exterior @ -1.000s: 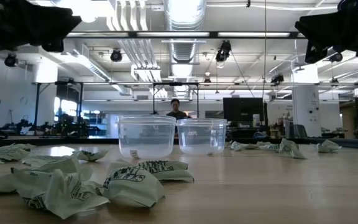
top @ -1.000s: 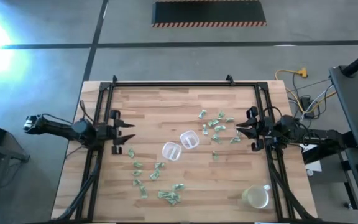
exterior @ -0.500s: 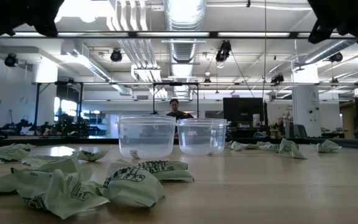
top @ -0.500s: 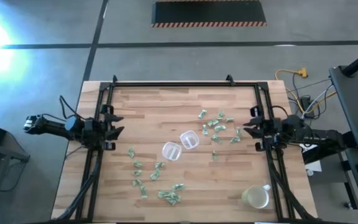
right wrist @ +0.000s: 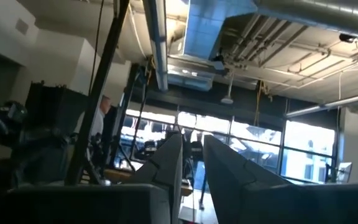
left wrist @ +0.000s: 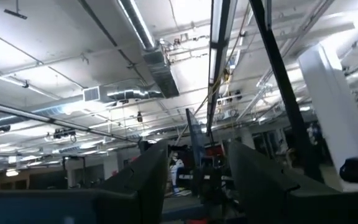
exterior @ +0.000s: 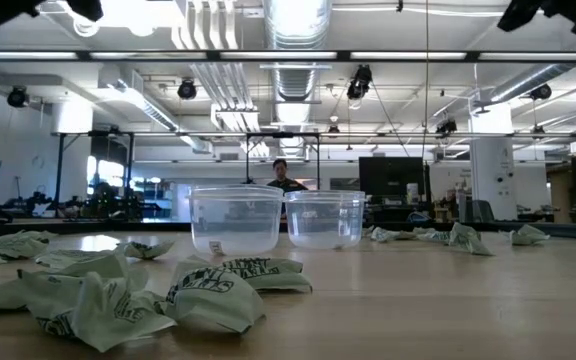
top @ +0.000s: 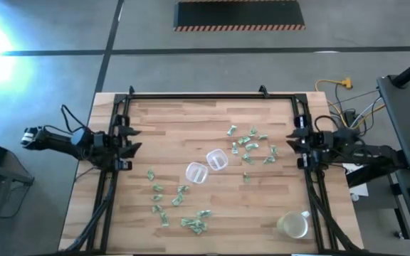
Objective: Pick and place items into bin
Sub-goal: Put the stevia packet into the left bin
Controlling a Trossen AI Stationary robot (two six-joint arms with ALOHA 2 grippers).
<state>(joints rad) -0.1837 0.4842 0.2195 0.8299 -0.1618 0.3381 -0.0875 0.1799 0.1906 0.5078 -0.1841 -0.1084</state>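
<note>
Several tiny pale green-and-white crumpled items lie on the wooden table in two groups: one (top: pixel 248 146) toward the far right, one (top: pixel 179 206) toward the near left, close in the low view (exterior: pixel 208 295). Two small clear tubs (top: pixel 196 172) (top: pixel 217 159) stand upright mid-table. My left gripper (top: pixel 130 139) hangs over the table's left edge, open and holding nothing; its wrist view shows its fingers (left wrist: pixel 148 183) against the ceiling. My right gripper (top: pixel 292 142) sits over the right edge, open and holding nothing, its fingers (right wrist: pixel 166 168) also facing the ceiling.
A yellowish-white mug (top: pixel 294 225) stands near the table's near right corner. A black frame (top: pixel 205 94) runs round the table's edges. Cables (top: pixel 344 107) lie past the right edge. A person (exterior: pixel 282 175) stands far behind the tubs in the room.
Both arms have drawn back from the table's middle: the left gripper toward the left edge, the right gripper toward the right edge. Both have risen, passing almost out of the top of the low view. Items and tubs have stayed put.
</note>
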